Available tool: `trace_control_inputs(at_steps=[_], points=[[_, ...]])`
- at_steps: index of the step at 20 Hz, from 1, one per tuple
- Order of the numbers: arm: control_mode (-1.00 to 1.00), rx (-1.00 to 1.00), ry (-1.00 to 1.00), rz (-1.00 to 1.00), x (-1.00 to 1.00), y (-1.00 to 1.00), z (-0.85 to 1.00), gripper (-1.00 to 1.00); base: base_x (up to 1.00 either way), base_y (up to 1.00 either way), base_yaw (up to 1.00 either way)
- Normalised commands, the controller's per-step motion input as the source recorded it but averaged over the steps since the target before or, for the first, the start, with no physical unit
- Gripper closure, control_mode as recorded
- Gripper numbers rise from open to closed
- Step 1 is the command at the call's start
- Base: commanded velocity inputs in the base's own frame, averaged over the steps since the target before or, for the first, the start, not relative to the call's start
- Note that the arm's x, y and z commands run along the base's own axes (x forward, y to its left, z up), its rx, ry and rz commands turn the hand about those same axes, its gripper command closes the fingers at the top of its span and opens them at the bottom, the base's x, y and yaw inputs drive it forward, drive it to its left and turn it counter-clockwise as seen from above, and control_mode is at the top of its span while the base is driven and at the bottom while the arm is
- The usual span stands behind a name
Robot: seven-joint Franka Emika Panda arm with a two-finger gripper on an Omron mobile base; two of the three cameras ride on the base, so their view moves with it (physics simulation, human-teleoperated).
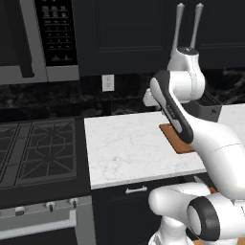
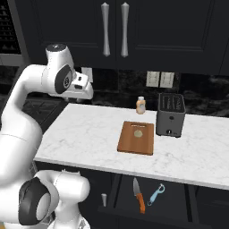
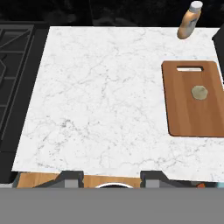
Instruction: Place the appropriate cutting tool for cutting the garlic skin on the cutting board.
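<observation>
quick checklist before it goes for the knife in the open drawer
1. Drawer open: ok. The drawer below the counter stands pulled out.
2. Right tool picked out: ok. The cutting tool, grey blade and orange handle, lies in the drawer left of the blue-handled utensil, apart from it.
3. Landing spot free: ok. The cutting board carries the garlic near its middle, with bare wood around it.
4. End effector ready: cannot tell. The end effector sits above the counter's front edge, fingertips apart with nothing between them, but barely seen.
5. Nearby clutter: ok. The bottle and toaster stand off the board.
</observation>
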Motion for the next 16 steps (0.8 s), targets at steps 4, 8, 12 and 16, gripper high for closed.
trace_control_inputs(at_steps=[4,8,12,16], points=[[-1.00,-0.01,-0.06,0.01,-0.31,-0.13,-0.07,-1.00,0.00,0.00,0.00],[-1.00,0.01,-0.06,0.07,-0.42,-0.88,-0.56,-1.00,0.00,0.00,0.00],[-1.00,0.14,0.04,0.00,-0.54,-1.00,-0.99,-1.00,0.00,0.00,0.00],[-1.00,-0.02,0.04,0.05,-0.11,-1.00,-0.74,-1.00,0.00,0.00,0.00]])
